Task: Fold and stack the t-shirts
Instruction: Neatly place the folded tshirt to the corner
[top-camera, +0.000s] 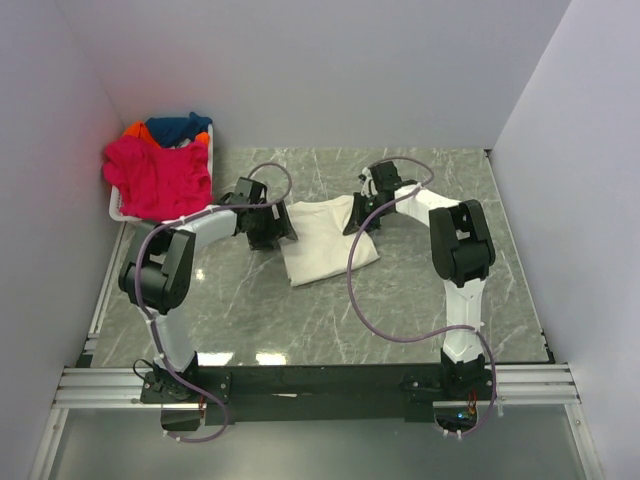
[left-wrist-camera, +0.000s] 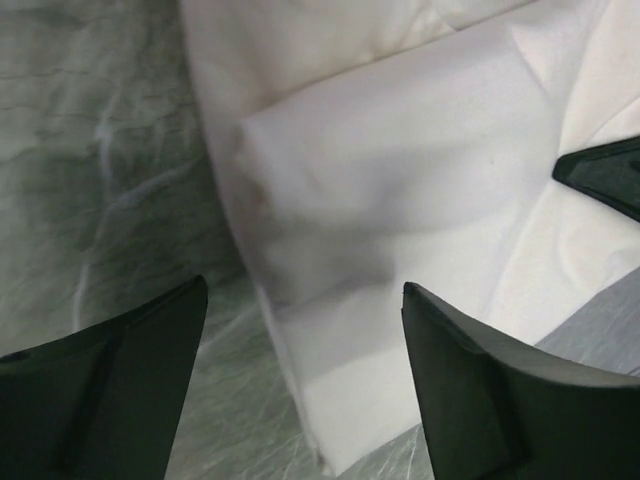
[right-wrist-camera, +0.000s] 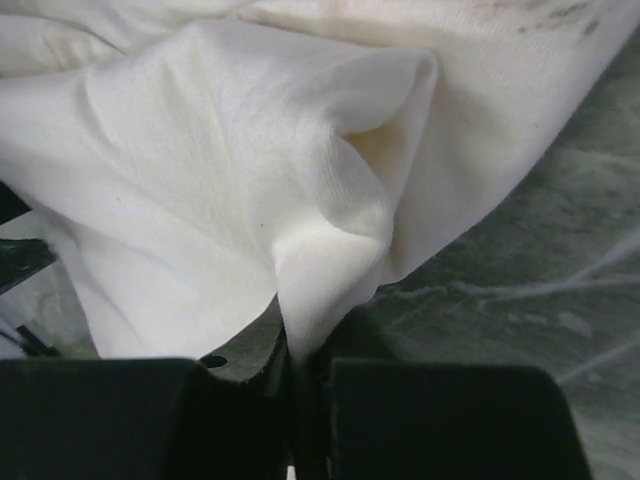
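Nearest me, just past the two arm bases, the marbled table (top-camera: 420, 300) is lying bare. Mid-table the cream t-shirt (top-camera: 325, 240) is sitting as a partly folded, roughly square bundle with its layers doubled over.

The left gripper (left-wrist-camera: 303, 300) is hovering at the shirt's left edge. Its fingers are spread wide, with cloth showing between them but nothing held. The right gripper (right-wrist-camera: 295, 365) is working the opposite edge, its jaws pressed together and pinching a raised peak of the cream cloth.

To my eye, the first shirt is being folded and the job is partway through: one side is free and the other is gripped. The next move, I'd judge, is calling for the right arm to lift that pinched edge and carry it across the bundle without dragging the layers underneath.

Farther off, in the far left corner, the white basket (top-camera: 118, 208) is holding the pink t-shirt (top-camera: 160, 175). The orange t-shirt (top-camera: 135, 130) and dark blue t-shirt (top-camera: 175, 127) are lying behind it, all unfolded.
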